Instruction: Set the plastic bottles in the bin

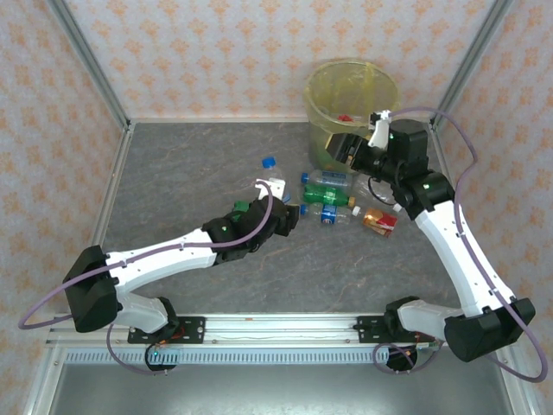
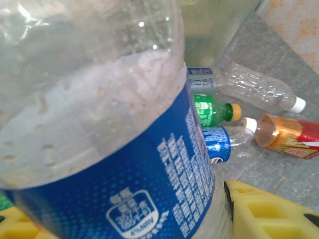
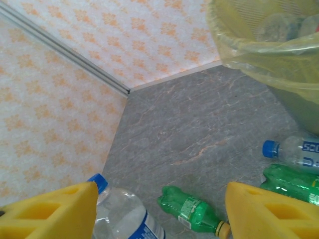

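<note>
My left gripper (image 1: 278,201) is shut on a clear plastic bottle (image 1: 274,181) with a blue cap and blue label. In the left wrist view that bottle (image 2: 109,149) stands between the yellow fingers (image 2: 271,211). My right gripper (image 1: 342,149) hangs beside the bin (image 1: 380,82), high above the table. It is open, with nothing between its yellow fingers (image 3: 271,211). The bin (image 3: 264,50), lined with a yellow bag, holds several bottles. More bottles lie between the arms: a clear one (image 1: 333,179), a green one (image 1: 324,197), a blue-labelled one (image 1: 333,214) and a red-labelled one (image 1: 380,221).
Another green bottle (image 3: 192,209) with a yellow cap lies on the grey table partly under my left arm. Patterned walls with metal posts close off the back and both sides. Open tabletop stretches to the far left (image 1: 190,164) and along the near edge (image 1: 328,277).
</note>
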Robot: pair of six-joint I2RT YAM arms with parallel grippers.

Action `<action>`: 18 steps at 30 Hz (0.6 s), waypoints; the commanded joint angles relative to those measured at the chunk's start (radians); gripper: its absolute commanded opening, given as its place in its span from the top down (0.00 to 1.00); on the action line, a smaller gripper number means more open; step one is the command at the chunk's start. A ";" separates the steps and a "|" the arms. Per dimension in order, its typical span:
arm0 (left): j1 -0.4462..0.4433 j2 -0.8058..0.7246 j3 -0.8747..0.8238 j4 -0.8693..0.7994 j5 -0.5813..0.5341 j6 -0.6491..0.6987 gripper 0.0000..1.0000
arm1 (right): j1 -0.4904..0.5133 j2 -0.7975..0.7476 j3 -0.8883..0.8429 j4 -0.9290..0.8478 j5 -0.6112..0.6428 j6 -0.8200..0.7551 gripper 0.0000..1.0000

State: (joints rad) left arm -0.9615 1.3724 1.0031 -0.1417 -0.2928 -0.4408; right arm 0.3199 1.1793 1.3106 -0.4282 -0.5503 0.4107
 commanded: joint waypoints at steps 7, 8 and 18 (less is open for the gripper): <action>-0.054 -0.009 0.054 0.042 -0.008 0.121 0.45 | 0.113 0.075 0.098 -0.007 0.001 -0.053 0.42; -0.057 -0.011 0.051 0.045 -0.006 0.126 0.45 | 0.121 0.082 0.106 -0.008 -0.004 -0.056 0.44; -0.067 -0.013 0.050 0.056 0.027 0.174 0.45 | 0.175 0.093 0.088 -0.043 -0.034 -0.095 0.45</action>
State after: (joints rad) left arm -1.0206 1.3720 1.0317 -0.1036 -0.2729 -0.3077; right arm 0.4877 1.2827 1.3918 -0.4637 -0.5663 0.3408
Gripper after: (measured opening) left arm 0.561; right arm 0.543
